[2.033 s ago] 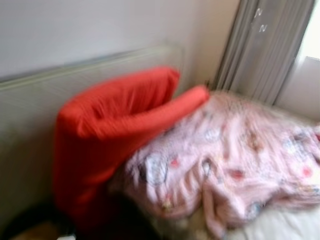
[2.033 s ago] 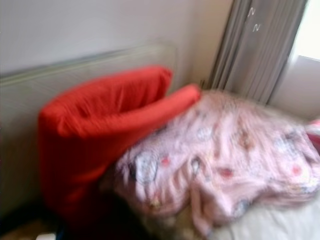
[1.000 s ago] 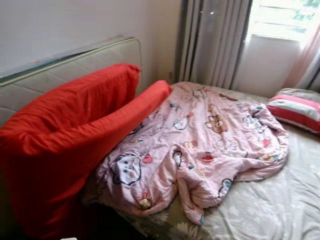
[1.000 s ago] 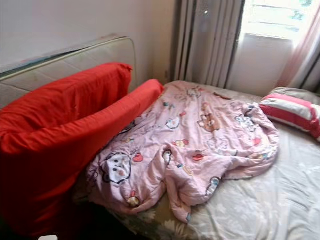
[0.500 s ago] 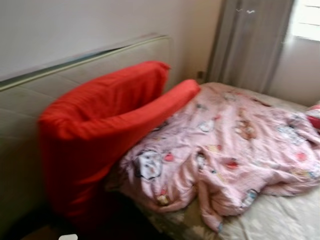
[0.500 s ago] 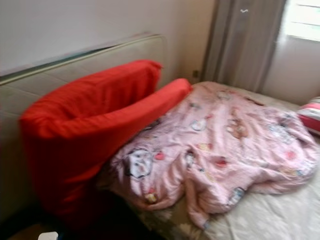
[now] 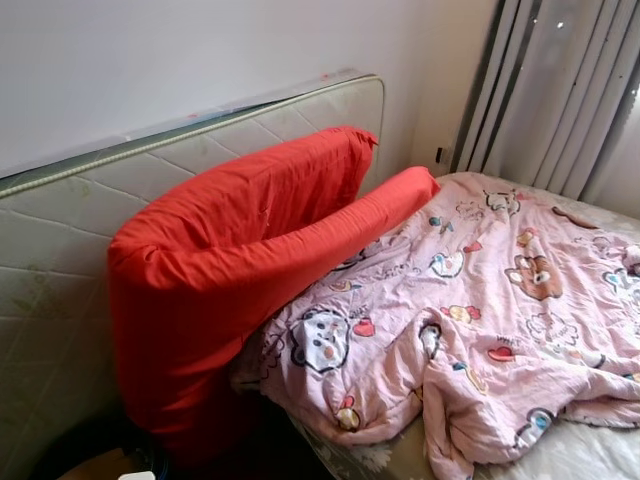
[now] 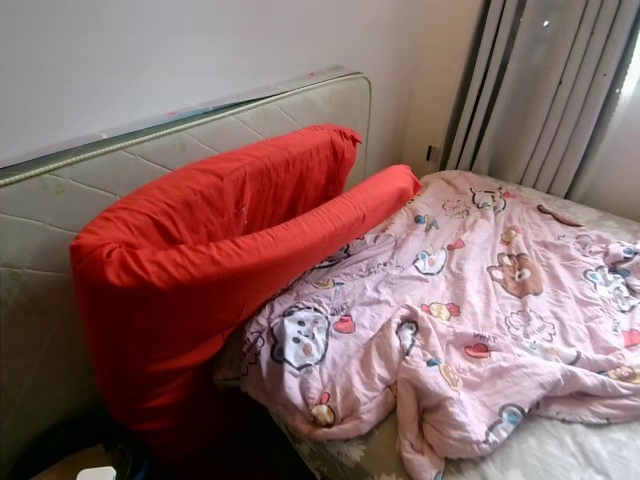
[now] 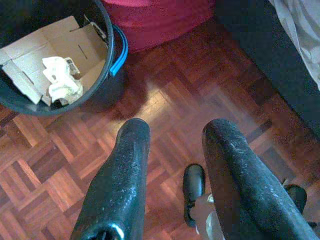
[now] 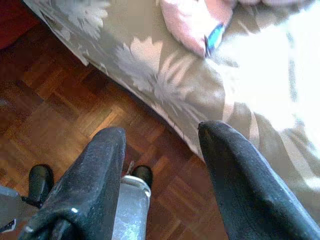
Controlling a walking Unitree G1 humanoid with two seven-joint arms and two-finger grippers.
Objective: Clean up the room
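A crumpled pink blanket (image 7: 470, 300) with cartoon prints lies across the bed. One of its corners (image 10: 195, 20) hangs over the floral sheet (image 10: 145, 65). A big red folded cushion (image 7: 240, 250) leans at the bed's head against an upright quilted mattress (image 7: 70, 230). My left gripper (image 9: 176, 131) hangs open over the parquet floor, close to a dark bin (image 9: 97, 90) holding cardboard (image 9: 55, 45) and white scraps. My right gripper (image 10: 161, 131) hangs open over the floor by the bed's edge. Both hold nothing.
Grey curtains (image 7: 560, 90) hang at the back right behind the bed. The bin's edge (image 7: 85, 450) sits at the foot of the red cushion. Bare parquet (image 9: 200, 80) lies between bin and bed. My black feet (image 9: 194, 182) stand on it.
The head camera has swung left since a second ago, so the striped pillow and window have left the picture. Blanket and cushion lie as before.
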